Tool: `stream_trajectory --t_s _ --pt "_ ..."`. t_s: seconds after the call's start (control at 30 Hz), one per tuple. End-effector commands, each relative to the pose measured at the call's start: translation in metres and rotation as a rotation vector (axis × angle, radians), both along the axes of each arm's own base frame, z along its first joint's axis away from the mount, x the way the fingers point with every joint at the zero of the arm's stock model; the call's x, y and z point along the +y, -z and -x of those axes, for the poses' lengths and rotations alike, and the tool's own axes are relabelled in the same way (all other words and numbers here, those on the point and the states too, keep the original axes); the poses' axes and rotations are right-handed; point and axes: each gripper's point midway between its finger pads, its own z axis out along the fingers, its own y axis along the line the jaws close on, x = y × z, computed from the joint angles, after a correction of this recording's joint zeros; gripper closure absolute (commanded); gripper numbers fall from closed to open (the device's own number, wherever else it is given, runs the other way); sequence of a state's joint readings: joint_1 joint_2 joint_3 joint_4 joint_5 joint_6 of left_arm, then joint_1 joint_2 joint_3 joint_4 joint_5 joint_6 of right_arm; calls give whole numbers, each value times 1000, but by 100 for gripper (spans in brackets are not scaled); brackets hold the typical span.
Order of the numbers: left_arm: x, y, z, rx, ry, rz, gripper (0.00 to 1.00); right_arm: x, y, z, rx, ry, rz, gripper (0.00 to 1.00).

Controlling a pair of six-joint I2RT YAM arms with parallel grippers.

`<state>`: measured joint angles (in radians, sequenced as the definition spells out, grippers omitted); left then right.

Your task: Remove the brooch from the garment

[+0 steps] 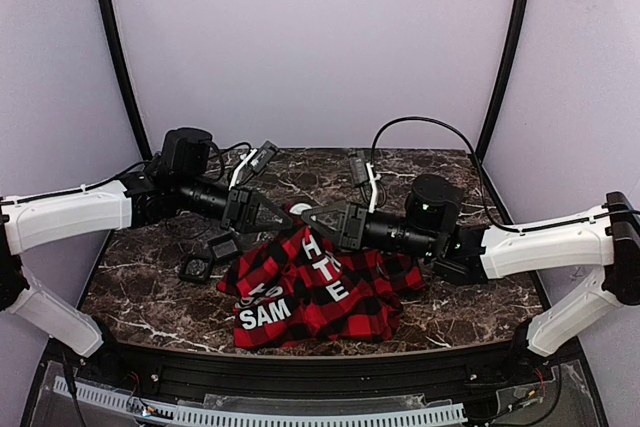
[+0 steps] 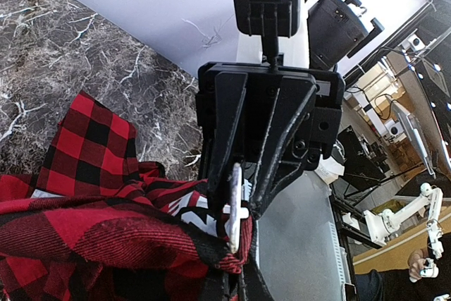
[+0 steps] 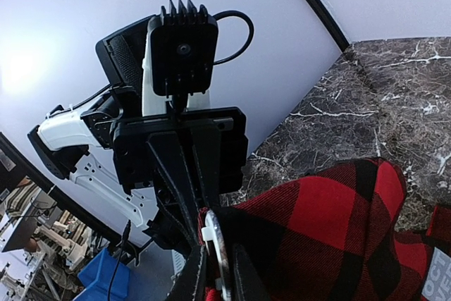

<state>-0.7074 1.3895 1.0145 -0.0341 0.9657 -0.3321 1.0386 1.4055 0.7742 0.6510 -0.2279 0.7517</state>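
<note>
The garment (image 1: 300, 297) lies near the table's (image 1: 460, 312) front edge, one fold lifted. The left gripper (image 1: 283, 211) pinches that fold. The right gripper (image 1: 306, 215), jaws narrow, clasps the brooch (image 2: 234, 206) on it. Open marble runs behind to the back wall (image 1: 320, 47).

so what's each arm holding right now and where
Right gripper seems shut on the brooch, a jaw on each face; left gripper pinches the raised garment fold beside it. The jaws crowd together, so not certain.
</note>
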Motion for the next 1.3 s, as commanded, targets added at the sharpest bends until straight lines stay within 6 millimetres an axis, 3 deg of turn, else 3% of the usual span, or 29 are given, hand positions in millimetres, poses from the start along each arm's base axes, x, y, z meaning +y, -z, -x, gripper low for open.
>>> stream_trajectory --t_s 0.0,0.4,0.6,0.83,0.93,1.1,1.27 --pt "-2 -14 2 -42 12 21 99 3 -2 -8 10 19 1 90" --pt "-4 -12 5 -47 23 14 99 11 48 -43 105 173 234 99" --pt "-5 -7 -1 -46 -14 -10 99 9 29 -33 49 126 169 92" --pt "-5 4 -12 -43 -59 -79 99 -14 -7 -19 -32 114 85 58" --pt "-5 6 -12 -41 -59 -82 99 -27 -8 -19 -16 134 61 47" --pt "-6 3 -9 -41 -38 -63 99 -37 7 -28 39 156 64 45" --pt "-7 2 -6 -33 -21 -52 99 -27 6 -24 36 97 57 49"
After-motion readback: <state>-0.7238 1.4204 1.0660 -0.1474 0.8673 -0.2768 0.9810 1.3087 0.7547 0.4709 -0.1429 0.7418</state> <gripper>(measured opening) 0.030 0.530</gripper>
